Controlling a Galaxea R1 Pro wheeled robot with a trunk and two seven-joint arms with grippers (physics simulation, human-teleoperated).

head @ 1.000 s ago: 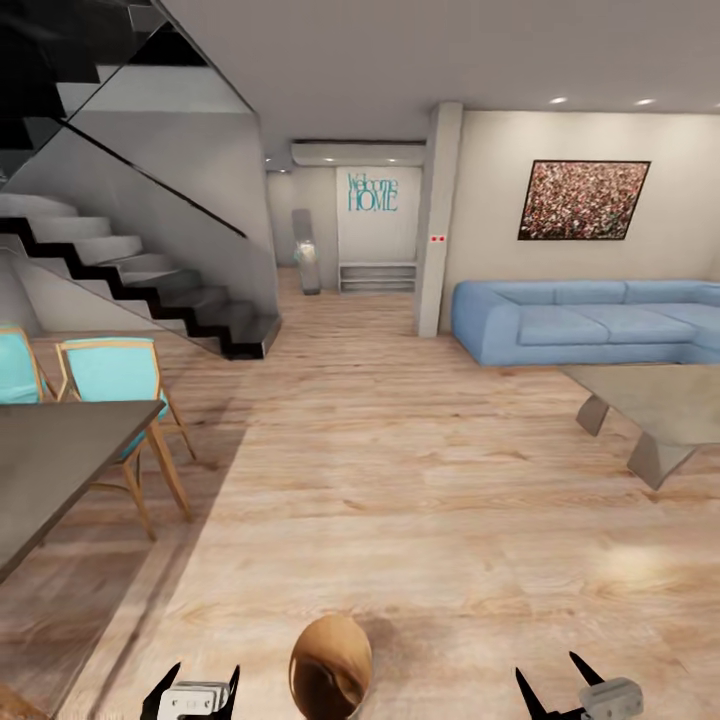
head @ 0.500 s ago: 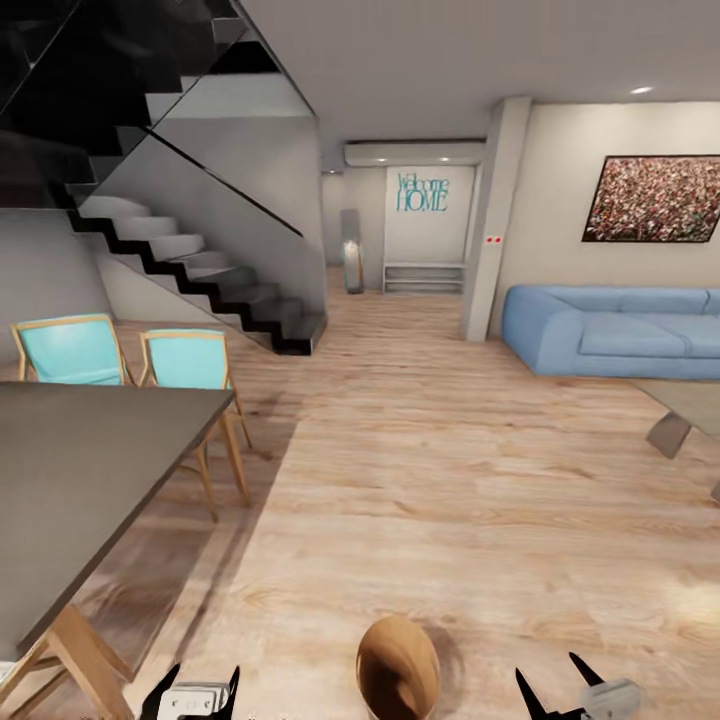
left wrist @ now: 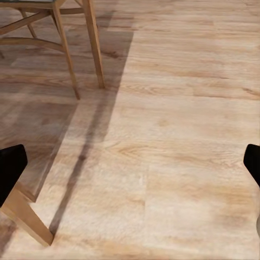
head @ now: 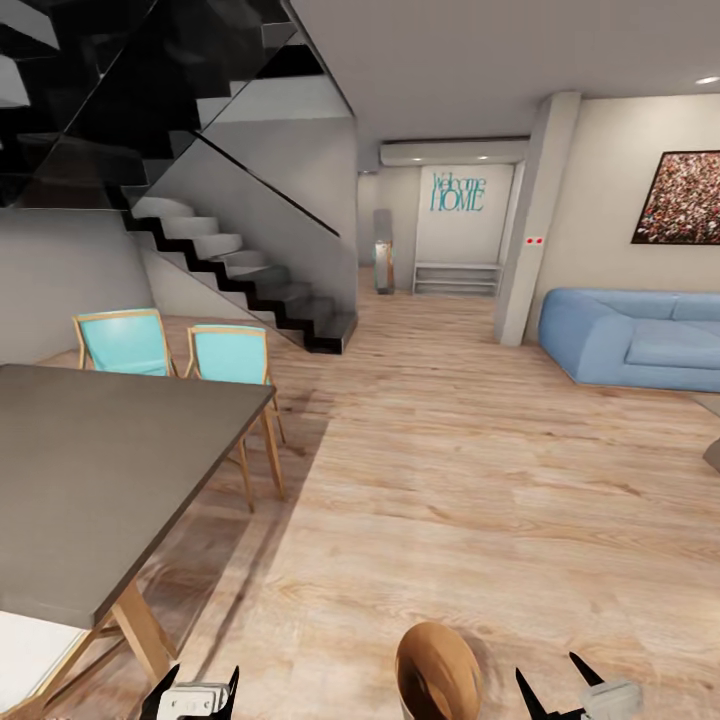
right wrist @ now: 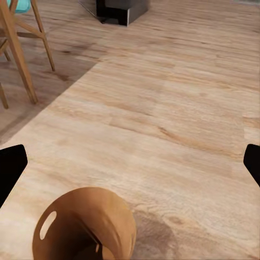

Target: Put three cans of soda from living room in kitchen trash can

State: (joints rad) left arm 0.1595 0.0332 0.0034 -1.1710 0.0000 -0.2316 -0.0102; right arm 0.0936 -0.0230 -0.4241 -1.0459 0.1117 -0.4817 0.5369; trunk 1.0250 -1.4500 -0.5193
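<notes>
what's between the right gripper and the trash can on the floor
Nothing visible. The tash can stands upright on the bare wood floor just ahead of the open right gripper, its brown inside in view. The dining table stands off to the left.

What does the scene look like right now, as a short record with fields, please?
room: open living area with light wood plank floor
left side: dark grey table on wooden legs, two turquoise chairs behind it
back: black staircase, "Welcome HOME" sign
right side: blue sofa, framed picture above it
near robot: brown-inside trash can standing upright on the floor, mouth up
left claw: open, empty
right claw: open, empty
soda cans: none seen
</notes>
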